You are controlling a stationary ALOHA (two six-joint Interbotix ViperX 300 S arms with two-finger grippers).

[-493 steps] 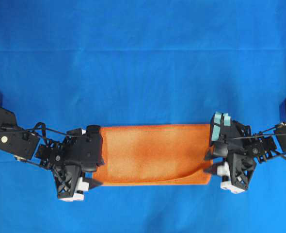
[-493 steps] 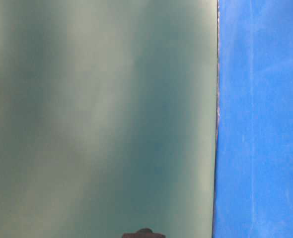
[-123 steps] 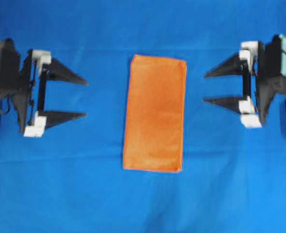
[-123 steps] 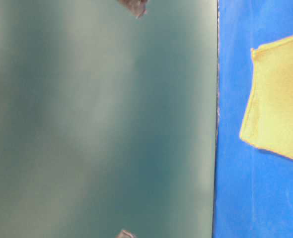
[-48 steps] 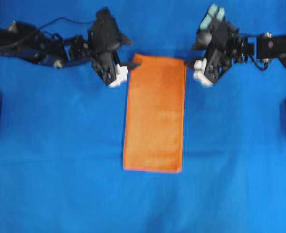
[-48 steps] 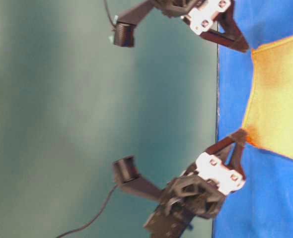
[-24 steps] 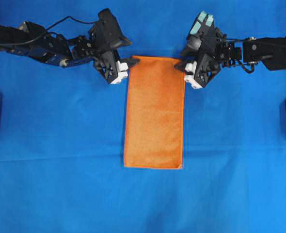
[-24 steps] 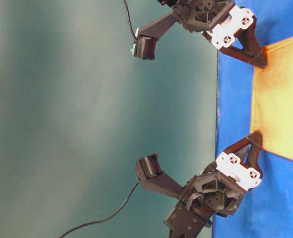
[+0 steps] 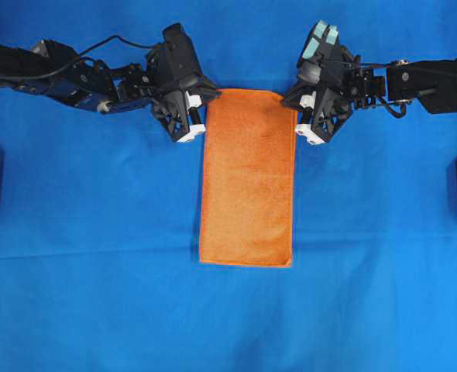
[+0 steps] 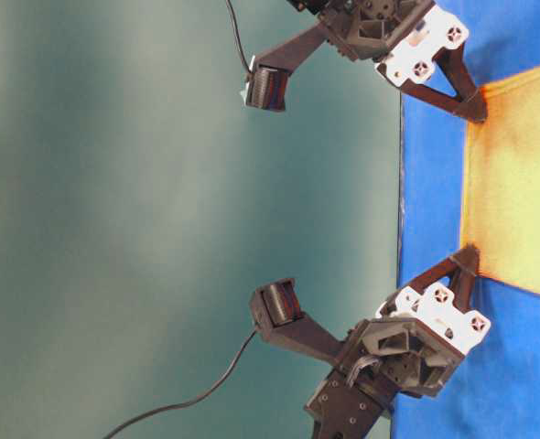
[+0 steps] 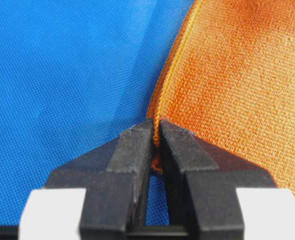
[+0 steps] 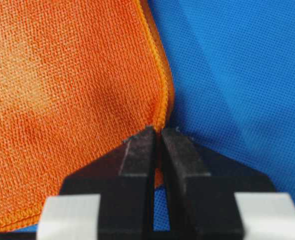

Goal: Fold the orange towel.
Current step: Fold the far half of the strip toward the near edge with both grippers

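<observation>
The orange towel lies flat on the blue cloth as a tall, narrow rectangle, its short edges at the top and bottom of the overhead view. My left gripper is shut on the towel's top left corner. In the left wrist view the hem of the towel is pinched between the black fingertips of the left gripper. My right gripper is shut on the top right corner. The right wrist view shows the towel with its hem nipped in the right gripper. Both corners stay low on the cloth.
The large blue cloth covers the whole table around the towel. Both arms reach in from the upper sides with cables trailing. In the table-level view the table edge runs vertically beside a plain grey-green backdrop.
Both grippers have gone from open to shut on the towel's two top corners. They moved a long way to those corners. The towel still lies flat.
</observation>
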